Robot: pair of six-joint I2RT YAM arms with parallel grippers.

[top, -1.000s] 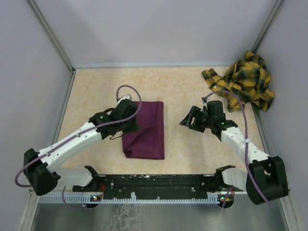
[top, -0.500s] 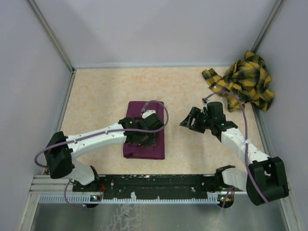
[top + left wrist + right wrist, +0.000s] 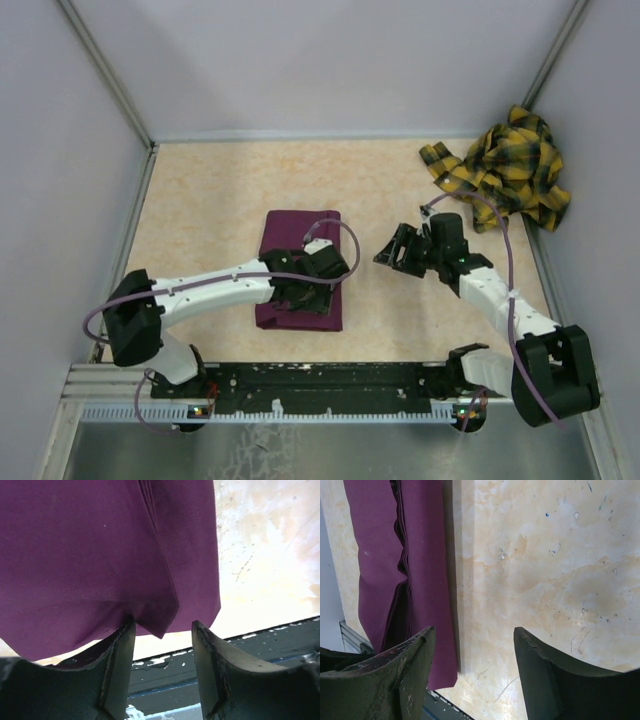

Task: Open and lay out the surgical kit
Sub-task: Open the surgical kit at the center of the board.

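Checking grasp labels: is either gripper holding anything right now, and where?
Nothing held: the left gripper is open, with a fold corner of the purple wrap loose between its jaws; the right gripper is open and empty beside the wrap.

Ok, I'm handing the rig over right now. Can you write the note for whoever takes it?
Left jaws: open, low at the near right corner of the purple wrap; a fold tip hangs between them, not pinched.
Right jaws: open, empty, above bare table right of the wrap.
Kit: wrap lies folded shut mid-table; contents not visible.
Done: nothing opened.
Left: unfold the wrap, lay out what is inside.
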